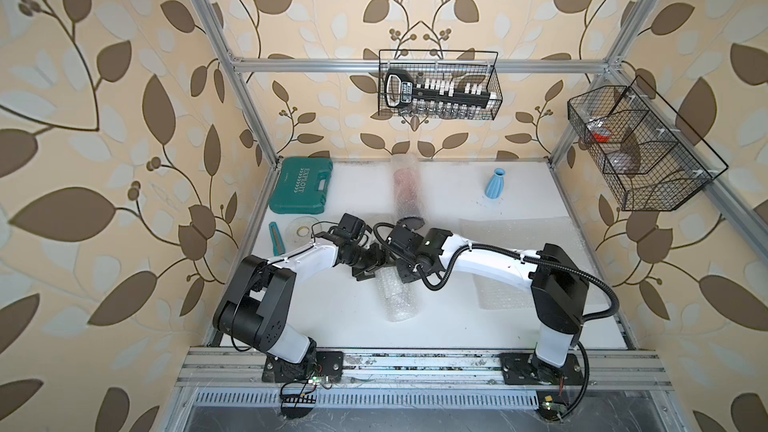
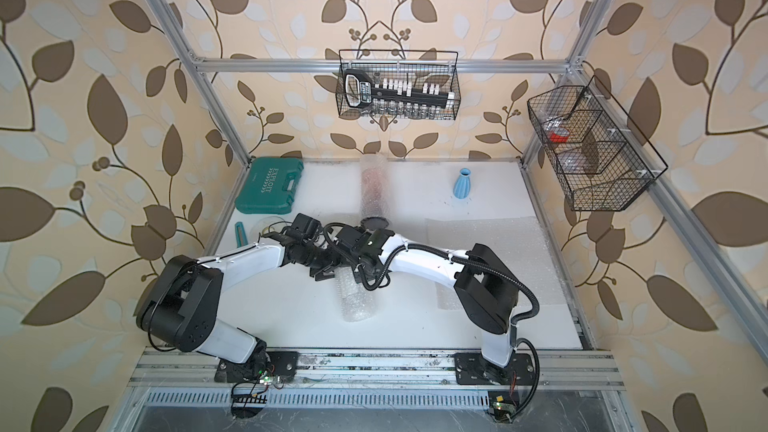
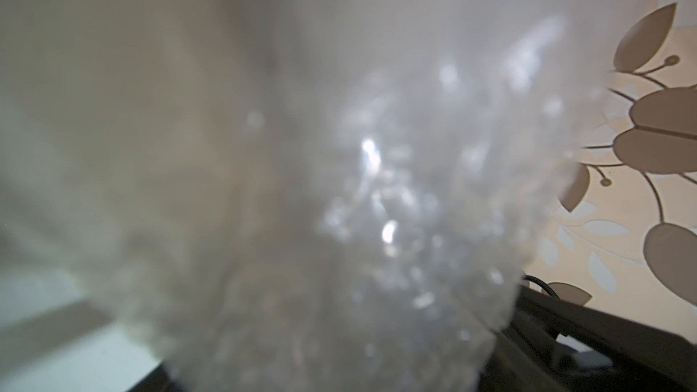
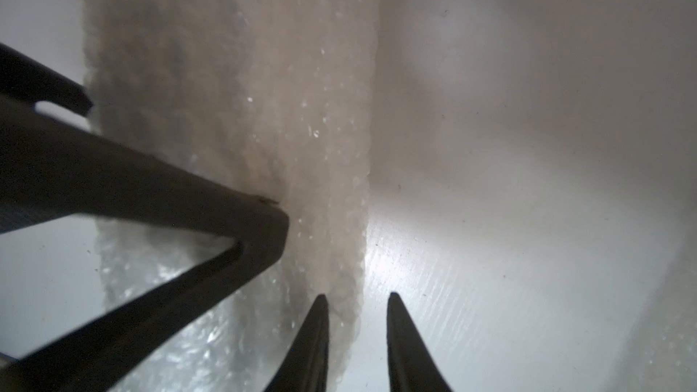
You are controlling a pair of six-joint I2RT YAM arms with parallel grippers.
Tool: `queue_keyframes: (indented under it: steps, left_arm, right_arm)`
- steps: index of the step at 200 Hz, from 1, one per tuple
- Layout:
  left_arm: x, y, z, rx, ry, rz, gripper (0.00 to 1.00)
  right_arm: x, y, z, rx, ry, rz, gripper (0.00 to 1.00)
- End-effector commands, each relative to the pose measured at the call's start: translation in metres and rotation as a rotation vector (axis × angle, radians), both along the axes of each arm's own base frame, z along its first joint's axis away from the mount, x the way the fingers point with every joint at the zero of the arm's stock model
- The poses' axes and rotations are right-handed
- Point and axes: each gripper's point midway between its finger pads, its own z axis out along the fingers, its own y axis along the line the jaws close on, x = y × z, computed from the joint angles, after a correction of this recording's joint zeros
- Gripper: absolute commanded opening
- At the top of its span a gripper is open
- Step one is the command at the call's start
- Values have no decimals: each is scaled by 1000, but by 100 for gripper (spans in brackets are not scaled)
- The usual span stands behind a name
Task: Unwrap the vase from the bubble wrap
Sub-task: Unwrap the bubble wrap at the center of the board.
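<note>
Centre of white bench (image 1: 332,313): bubble wrap roll (image 1: 398,299), lying flat, long axis front to back, far end hidden under both wrists in both top views. Contents not readable through cloudy layers.

Left pincer (image 4: 186,158) reaching in from roll's left side, open wide over roll. One finger (image 4: 211,209) laid across the top with its tip pressing into the bubbles, other finger (image 4: 45,81) ending at roll's edge. Left wrist view almost filled with blurred wrap, close to lens.

Right pincer (image 4: 356,326) just beside left pincer, at roll's right edge, narrowly open. Loose wrap edge in the gap, touching one fingertip (image 4: 315,337); bare bench showing between wrap and other fingertip (image 4: 401,337). No grip.

Back of bench: second bubble wrap tube (image 1: 406,189) with something reddish inside. Blue vase (image 1: 496,182) upright and bare, well apart to tube's right.

Flat bubble wrap sheets (image 1: 536,234) spread on bench's right side, partly under right arm.

Left back corner: green tool case (image 1: 301,187); near it tape roll (image 1: 302,229) and green cutter (image 1: 275,238).

Wire basket (image 1: 438,85) on back rail, second wire basket (image 1: 640,151) on right rail.
</note>
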Motion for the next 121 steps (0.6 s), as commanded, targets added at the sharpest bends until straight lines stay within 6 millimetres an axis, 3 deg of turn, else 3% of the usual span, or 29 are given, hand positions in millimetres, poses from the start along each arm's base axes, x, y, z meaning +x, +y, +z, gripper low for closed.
queue_keyframes:
  steps: [1,121]
  left_arm:
    - [0,-4,0,3,-11,-14,84]
    - [-2,3,-8,46,-2,-7,83]
  right_arm:
    - [-6,4,-6,-34,33,20,30]
    - [-44,7,-19,-32,192,177,28]
